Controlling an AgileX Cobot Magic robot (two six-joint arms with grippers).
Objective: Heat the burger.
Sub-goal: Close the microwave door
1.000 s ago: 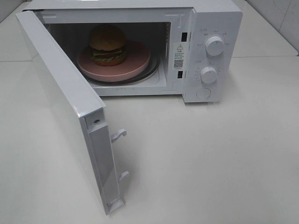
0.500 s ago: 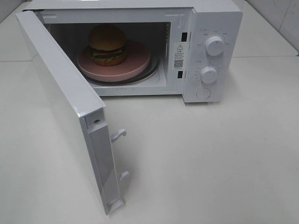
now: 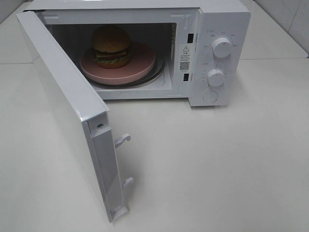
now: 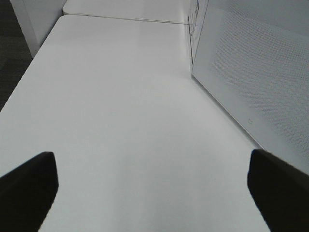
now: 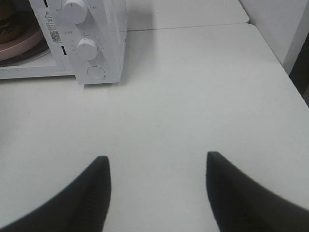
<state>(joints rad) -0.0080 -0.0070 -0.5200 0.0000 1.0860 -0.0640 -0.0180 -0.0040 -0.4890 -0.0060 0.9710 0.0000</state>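
Nearest me, the left gripper [image 4: 152, 186] is spread wide over the bare white bench [image 3: 217, 169], and the right gripper [image 5: 157, 166] is parted too, pinching nothing. The glossy microwave door [image 3: 67, 111] runs out towards the bench's near left corner, with what seems its dotted window panel just beside the left gripper, so I'd judge that arm nearer. Farther back, inside the boxy microwave [image 3: 224, 19], the round burger [image 3: 111, 47] sits on a smooth pink plate [image 3: 142, 67]

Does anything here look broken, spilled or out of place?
Nothing spilled or broken. The burger sits upright on the plate inside the microwave, toward the plate's back; the door stands wide open.
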